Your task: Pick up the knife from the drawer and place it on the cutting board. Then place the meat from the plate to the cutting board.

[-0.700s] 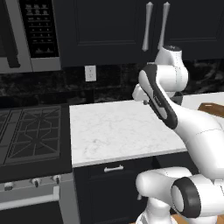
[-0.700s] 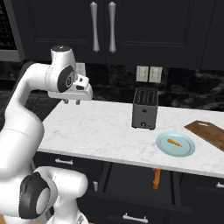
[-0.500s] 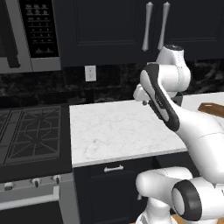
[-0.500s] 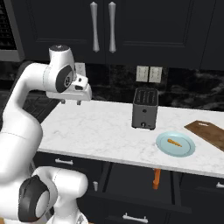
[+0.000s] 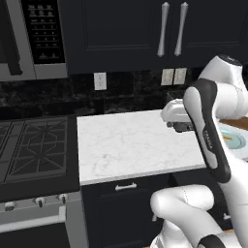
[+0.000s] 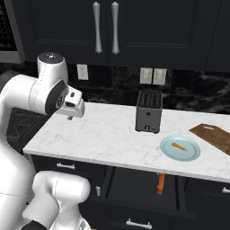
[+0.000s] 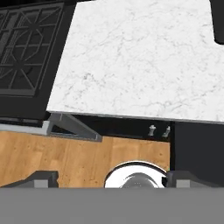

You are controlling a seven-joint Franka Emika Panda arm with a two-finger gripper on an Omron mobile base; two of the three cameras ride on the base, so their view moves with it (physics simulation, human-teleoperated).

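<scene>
The tool (image 6: 70,117) hangs above the left part of the white marble bench (image 6: 103,139), carrying nothing; I cannot tell how wide its fingers stand. Below the bench edge the drawer (image 6: 143,188) stands open, and the knife (image 6: 161,183) lies inside it with its orange handle showing. The meat (image 6: 179,146) rests on the plate (image 6: 191,153), in front of and to the right of the black toaster (image 6: 148,111). The cutting board (image 6: 212,138) lies just beside the plate, at the bench's right end.
</scene>
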